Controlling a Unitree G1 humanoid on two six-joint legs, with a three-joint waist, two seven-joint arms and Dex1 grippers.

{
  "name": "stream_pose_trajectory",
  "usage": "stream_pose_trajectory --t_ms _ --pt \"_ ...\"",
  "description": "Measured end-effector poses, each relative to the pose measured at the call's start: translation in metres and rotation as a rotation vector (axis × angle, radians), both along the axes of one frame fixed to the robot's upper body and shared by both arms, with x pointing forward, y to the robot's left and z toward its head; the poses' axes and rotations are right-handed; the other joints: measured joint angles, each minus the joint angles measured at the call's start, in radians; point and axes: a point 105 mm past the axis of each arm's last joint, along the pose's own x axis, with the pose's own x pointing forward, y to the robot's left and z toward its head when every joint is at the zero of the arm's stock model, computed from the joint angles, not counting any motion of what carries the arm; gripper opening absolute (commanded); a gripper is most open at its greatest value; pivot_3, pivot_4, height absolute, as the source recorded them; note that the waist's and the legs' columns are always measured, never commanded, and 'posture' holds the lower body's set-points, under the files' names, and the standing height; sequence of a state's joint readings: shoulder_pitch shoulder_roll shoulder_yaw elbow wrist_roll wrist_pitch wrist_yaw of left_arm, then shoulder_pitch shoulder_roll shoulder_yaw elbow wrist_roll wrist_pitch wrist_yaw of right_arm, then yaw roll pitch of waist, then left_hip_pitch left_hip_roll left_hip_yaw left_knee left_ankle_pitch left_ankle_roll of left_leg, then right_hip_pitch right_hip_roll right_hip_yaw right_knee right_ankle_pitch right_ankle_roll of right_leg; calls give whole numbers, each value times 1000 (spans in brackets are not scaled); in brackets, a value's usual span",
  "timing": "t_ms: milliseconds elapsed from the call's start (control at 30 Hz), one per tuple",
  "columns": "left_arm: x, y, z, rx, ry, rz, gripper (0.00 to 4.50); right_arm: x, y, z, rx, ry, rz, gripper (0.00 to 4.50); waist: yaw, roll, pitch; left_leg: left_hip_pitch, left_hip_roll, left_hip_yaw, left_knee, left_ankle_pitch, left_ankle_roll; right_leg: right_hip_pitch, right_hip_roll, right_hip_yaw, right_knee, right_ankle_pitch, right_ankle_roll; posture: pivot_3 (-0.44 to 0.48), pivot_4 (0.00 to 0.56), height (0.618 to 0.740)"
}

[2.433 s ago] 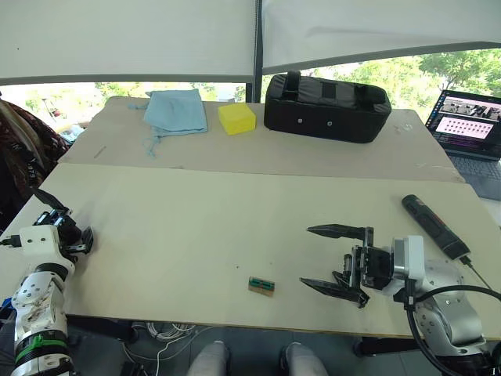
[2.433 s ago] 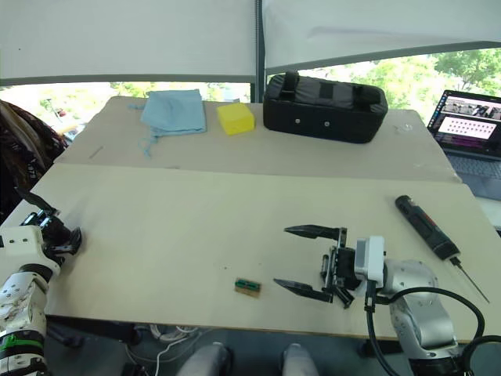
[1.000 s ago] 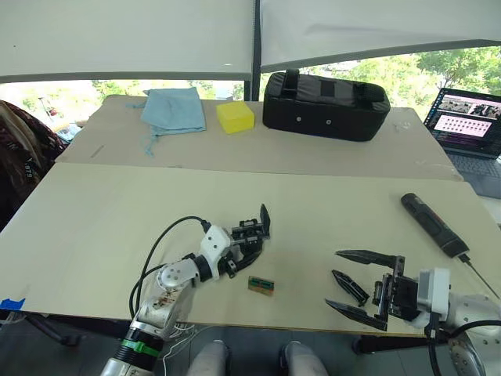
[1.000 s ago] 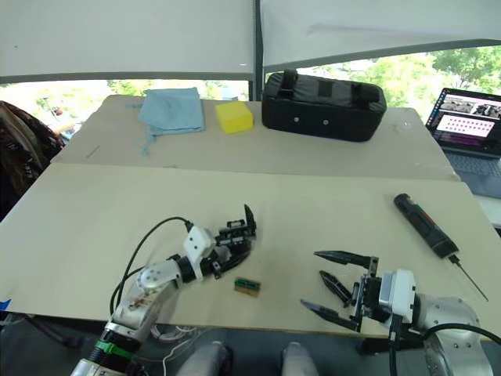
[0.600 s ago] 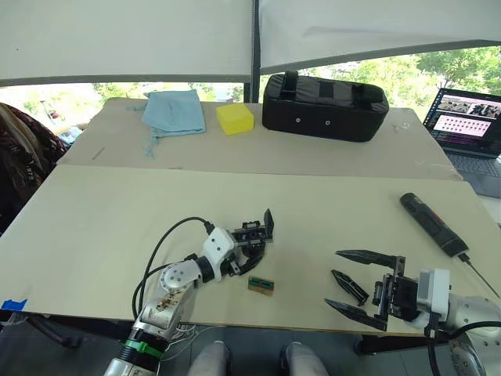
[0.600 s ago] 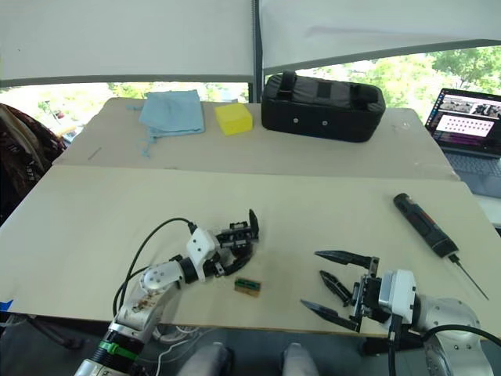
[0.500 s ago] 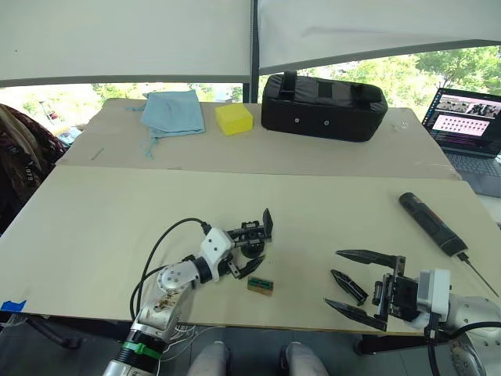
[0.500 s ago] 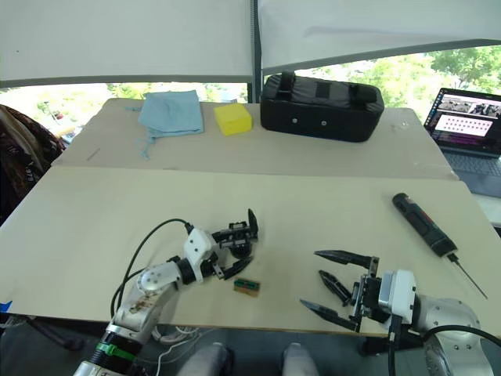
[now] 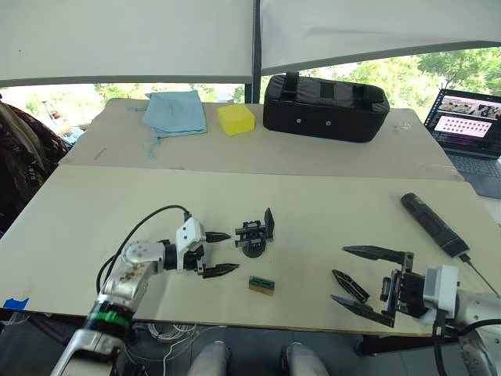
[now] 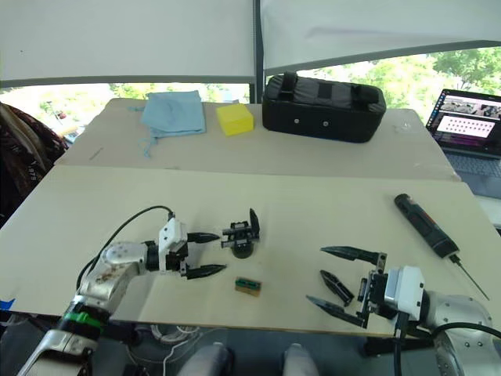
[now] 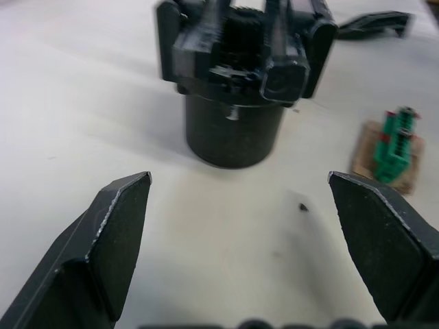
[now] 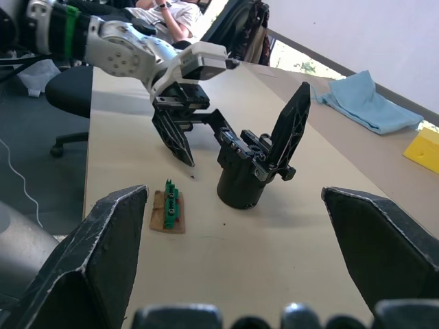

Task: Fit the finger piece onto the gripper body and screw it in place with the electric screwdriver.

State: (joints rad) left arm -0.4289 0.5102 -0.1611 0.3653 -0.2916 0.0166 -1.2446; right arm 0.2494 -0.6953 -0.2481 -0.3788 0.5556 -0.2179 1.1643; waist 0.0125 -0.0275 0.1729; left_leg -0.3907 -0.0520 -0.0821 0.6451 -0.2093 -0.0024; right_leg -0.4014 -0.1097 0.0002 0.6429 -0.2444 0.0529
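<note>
The right claw [image 9: 362, 280] is held above the counter [image 9: 117, 204], spread wide and holding nothing. The finger piece [image 9: 349, 285] lies flat below its two fingers, long axis along them, so the right arm is the nearer one. The left claw [image 9: 221, 252], also wide and empty, faces the gripper body [image 9: 255, 233] just ahead of it. The screwdriver [image 9: 434, 225] lies well off on the robot's right.

the gripper body [image 9: 256, 235], finger piece [image 9: 349, 285] and electric screwdriver [image 9: 434, 225] are showing black; the small block [image 9: 261, 285] is showing green on brown; cloth [image 9: 176, 110] light blue, sponge [image 9: 236, 118] yellow, bag [image 9: 326, 106] black.
</note>
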Motion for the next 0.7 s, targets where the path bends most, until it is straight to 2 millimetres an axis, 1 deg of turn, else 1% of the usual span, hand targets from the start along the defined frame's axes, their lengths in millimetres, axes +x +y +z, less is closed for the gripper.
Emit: stream_pose_trajectory --t_ms 167,333,567,600,633,667,700 --pt "11 -18 5 -15 -36 -110 4380 0 1 0 -1 2 5 4500 -2 -1 0 0 0 1 0 0 0 0 0 1 0 2 -2 0 150 740" --pt "12 -30 -6 -24 -23 -136 4380 1 -1 3 -3 -9 -1 4500 -7 -1 0 0 0 2 0 0 1 0 0 2 0 2 -1 0 150 740" --pt "23 -40 -6 -10 -93 -133 4380 2 -4 6 -17 -23 -12 4500 0 -1 0 0 -1 3 1 0 1 0 0 3 0 2 0 0 150 740" --pt "24 -41 -6 -10 -99 -131 3862 1 -5 6 -17 -24 -14 4500 0 -1 0 0 -1 3 1 0 1 0 0 3 0 2 1 0 150 740" --pt "24 -42 -6 -10 -109 -130 3565 1 -5 6 -17 -22 -17 4500 0 -1 0 0 -1 3 1 0 1 0 0 3 0 2 1 0 150 740" --pt "24 -42 -6 -9 -119 -133 3171 1 -6 6 -17 -20 -19 4500 0 -1 0 0 -1 3 1 0 1 0 0 3 0 2 1 0 150 740" --pt "24 -42 -6 -10 -126 -134 2668 1 -6 5 -17 -17 -20 4500 0 -1 0 0 -1 3 1 0 1 0 0 3 0 2 1 0 150 740"
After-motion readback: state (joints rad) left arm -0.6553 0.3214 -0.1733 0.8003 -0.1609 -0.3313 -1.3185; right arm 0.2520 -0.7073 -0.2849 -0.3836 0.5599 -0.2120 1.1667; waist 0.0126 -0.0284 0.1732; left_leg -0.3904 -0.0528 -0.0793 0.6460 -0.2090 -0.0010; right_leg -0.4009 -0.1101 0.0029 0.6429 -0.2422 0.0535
